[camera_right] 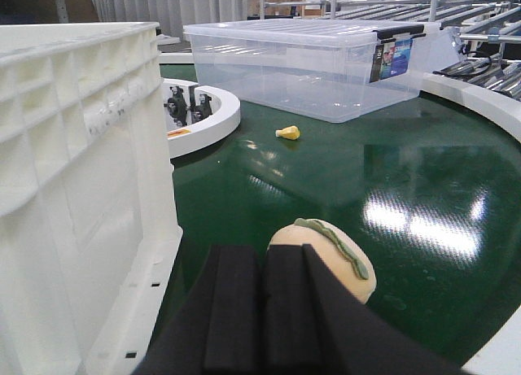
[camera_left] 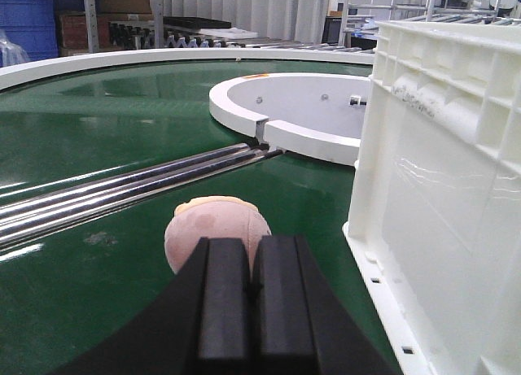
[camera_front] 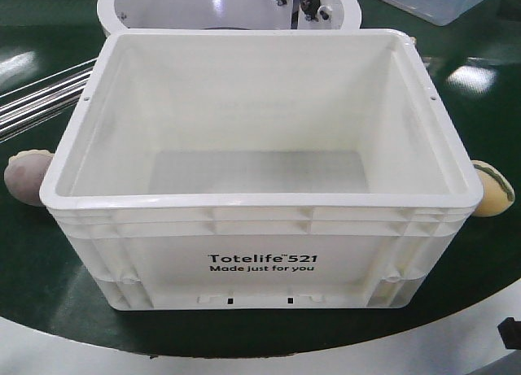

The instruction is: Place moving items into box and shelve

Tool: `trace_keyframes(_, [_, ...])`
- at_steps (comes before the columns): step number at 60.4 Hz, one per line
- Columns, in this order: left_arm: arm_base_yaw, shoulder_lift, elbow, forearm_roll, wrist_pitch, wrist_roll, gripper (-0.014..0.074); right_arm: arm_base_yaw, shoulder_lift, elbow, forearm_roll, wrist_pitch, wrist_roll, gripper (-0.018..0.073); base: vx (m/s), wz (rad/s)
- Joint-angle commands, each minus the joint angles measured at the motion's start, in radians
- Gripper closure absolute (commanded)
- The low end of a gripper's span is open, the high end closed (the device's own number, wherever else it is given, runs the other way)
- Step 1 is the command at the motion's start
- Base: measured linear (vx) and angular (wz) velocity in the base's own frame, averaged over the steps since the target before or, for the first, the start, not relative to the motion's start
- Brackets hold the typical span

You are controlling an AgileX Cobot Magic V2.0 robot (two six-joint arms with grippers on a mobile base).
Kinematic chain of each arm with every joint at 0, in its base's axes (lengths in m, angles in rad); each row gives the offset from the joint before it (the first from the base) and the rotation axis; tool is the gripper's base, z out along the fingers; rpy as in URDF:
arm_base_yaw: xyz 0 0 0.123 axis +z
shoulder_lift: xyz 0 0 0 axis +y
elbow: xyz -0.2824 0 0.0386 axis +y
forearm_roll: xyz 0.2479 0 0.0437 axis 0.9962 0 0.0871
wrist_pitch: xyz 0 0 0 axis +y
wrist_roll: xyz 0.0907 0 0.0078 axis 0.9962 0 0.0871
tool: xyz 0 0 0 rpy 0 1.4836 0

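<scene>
Left gripper [camera_left: 251,298]: bottom centre, jaws pressed together, empty, held low and level.
Pinkish-brown egg toy [camera_left: 216,233]: just beyond it, outside the white Totelife crate [camera_left: 440,188].
Right gripper [camera_right: 262,310]: the same pose, closed and empty.
Pale yellow egg toy [camera_right: 330,257]: just ahead, also outside the crate.
Both toys are likely light and squashy, and best gripped across the middle.

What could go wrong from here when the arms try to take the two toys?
1. Both grippers look shut: the left gripper just short of the pink toy, the right gripper just short of the yellow toy. Moving forward without opening could push the rounded toys away.
2. Each toy lies close beside the crate, so an opened finger may strike its wall.
</scene>
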Motion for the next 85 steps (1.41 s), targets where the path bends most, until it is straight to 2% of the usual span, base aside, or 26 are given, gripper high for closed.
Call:
trace_keyframes(1, [-0.003,-0.008,0.016,-0.009,-0.077,-0.006,0.044,-0.005,-0.024,0.005,-0.007,-0.085,-0.011,0.0568,0.0,0.0])
trace_keyframes(45, [-0.003,-0.008,0.015,-0.009,-0.08,-0.006,0.044,-0.005,-0.024,0.005,-0.007,-0.087,-0.012,0.0568,0.0,0.0])
trace_keyframes(59, [-0.003,-0.008,0.011,-0.01,-0.164,-0.01,0.044,-0.005,-0.024,0.005,-0.007,-0.194,-0.01,0.0568,0.0,0.0])
trace_keyframes(71, [-0.003,-0.008,0.004,-0.009,-0.247,-0.088,0.044,-0.004,-0.024,-0.007,-0.007,-0.32,0.011,0.0566,0.0,0.0])
trace_keyframes(79, [-0.003,-0.008,-0.085,-0.001,-0.222,-0.076,0.044,-0.004,-0.019,-0.136,-0.007,-0.21,0.029,0.0564,0.0,0.0])
trace_keyframes(85, [-0.003,0.008,-0.204,0.002,-0.165,-0.003,0.044,-0.004,0.024,-0.29,-0.029,-0.073,0.016,0.0564,0.0,0.0])
